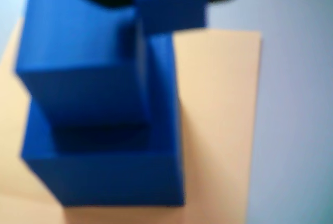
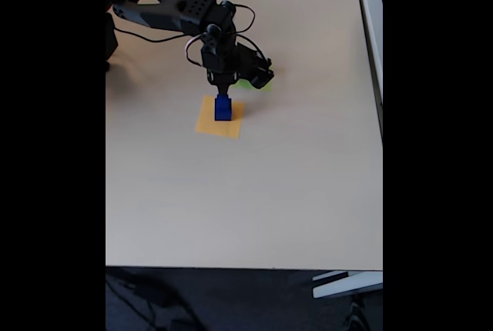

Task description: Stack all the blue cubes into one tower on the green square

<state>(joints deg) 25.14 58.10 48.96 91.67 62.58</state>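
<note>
Wrist view, blurred. A stepped tower (image 1: 104, 130) of blue cubes stands on an orange-yellow square (image 1: 218, 125), not on green. Widest cube (image 1: 114, 182) at the base; a narrower cube (image 1: 78, 62) sits on it, shifted toward the left of the picture. A smaller blue cube (image 1: 169, 2) shows at the top edge, right of the middle cube's top and partly against a dark shape above it. Whether it touches the stack: cannot tell. Pale tabletop (image 1: 296, 104) to the right of the paper.

Fixed view, from above and far off. Tower (image 2: 223, 108) reads as a small upright blue column on the orange-yellow square (image 2: 219, 125), near the paper's upper part. The black arm (image 2: 169, 11) reaches in from the upper left and bends down; the gripper (image 2: 222, 89) hangs directly over the tower's top, at or just above it. Its fingers are too small and dark to read here, but they are clamped on the smaller blue cube. A sliver of the green square (image 2: 248, 85) peeks out beside the gripper housing, just right of it and up-right of the orange-yellow paper. Beige tabletop (image 2: 254, 200) elsewhere.
</note>
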